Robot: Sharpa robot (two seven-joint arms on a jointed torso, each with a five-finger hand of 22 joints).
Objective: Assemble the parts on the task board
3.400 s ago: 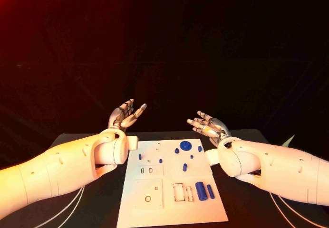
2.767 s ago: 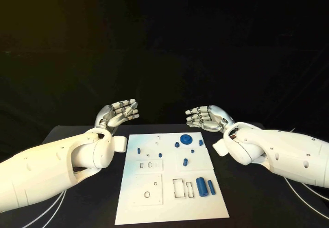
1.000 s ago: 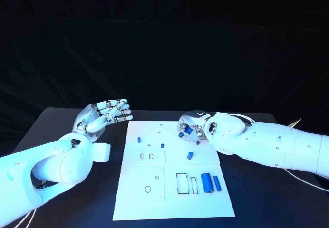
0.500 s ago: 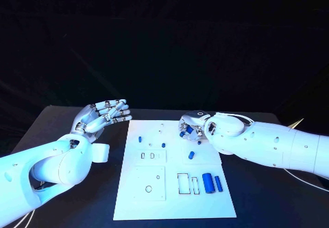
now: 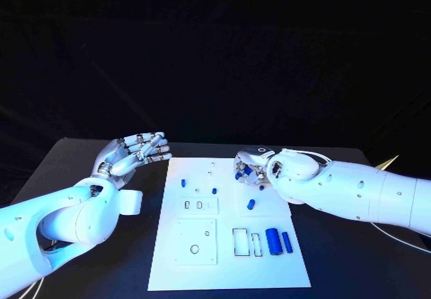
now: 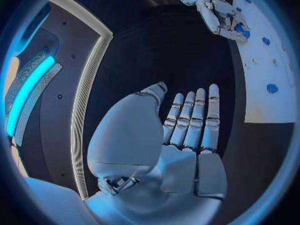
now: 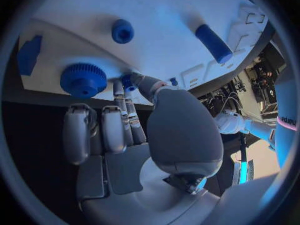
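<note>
Over the far edge of the task board (image 5: 229, 249) on the desk (image 5: 81, 163), my right hand (image 5: 249, 167) pinched a small blue peg (image 7: 127, 80) beside the blue gear (image 7: 82, 79). My left hand (image 5: 131, 152) hovered beside the board, fingers (image 6: 195, 116) close together, holding nothing.

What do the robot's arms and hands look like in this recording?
Both arms have smooth, rounded white shells with small dark screw dots. Each ends in a silver, segmented, many-fingered hand: the left hand and the right hand. In the wrist views the palms are pale, padded plates. Thin white cables trail on the table under the right arm; a round dark button sits at the right wrist.
</note>
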